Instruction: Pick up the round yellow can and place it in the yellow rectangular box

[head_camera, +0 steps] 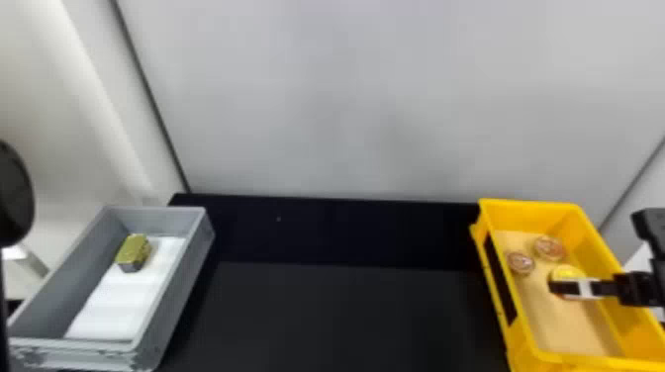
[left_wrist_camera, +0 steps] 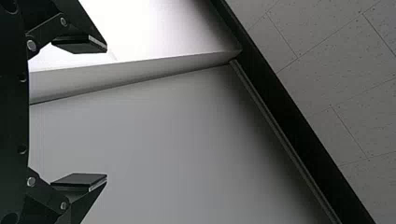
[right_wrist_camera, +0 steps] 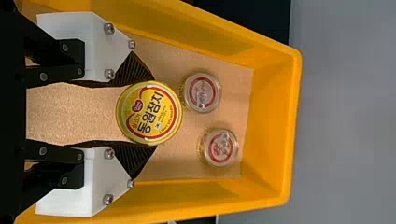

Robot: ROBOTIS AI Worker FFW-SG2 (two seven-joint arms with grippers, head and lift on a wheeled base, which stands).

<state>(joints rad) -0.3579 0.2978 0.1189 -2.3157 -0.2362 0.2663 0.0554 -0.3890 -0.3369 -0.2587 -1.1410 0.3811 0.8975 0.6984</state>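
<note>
Round yellow metal can: the can (right_wrist_camera: 149, 113) is sitting between the tips of the right jaws, with its red-ringed lid facing the wrist camera. It is inside the yellow box.
Right gripper: this black gripper with white side parts (head_camera: 566, 288) is reaching into the yellow box. Its jaws are pinching the can, and a black ridged pad (right_wrist_camera: 133, 70) is touching it on each side.
Can and floor: I cannot tell if the can is touching the box floor under the jaws.
Yellow rectangular plastic box: the box (right_wrist_camera: 275, 116) is going around the right jaws and the can. Its flat tan floor (right_wrist_camera: 60, 112) is lying below the jaws.
Two small round cups with clear tops and red rings: both are standing on the tan floor, past the tips of the right jaws. The nearer cup (right_wrist_camera: 202, 92) is sitting just beside the yellow can, and the farther cup (right_wrist_camera: 221, 148) is resting apart from it.
Left gripper: this black gripper (left_wrist_camera: 107, 113) is holding its jaws wide apart, with nothing between them. A smooth grey wall (left_wrist_camera: 163, 140) is standing past its tips.
Grey rectangular plastic box: this box (head_camera: 180, 292) is sitting well to the left of the right jaws.
Gold and grey block: the block (head_camera: 132, 250) is resting inside the grey box, well apart from the right jaws.
</note>
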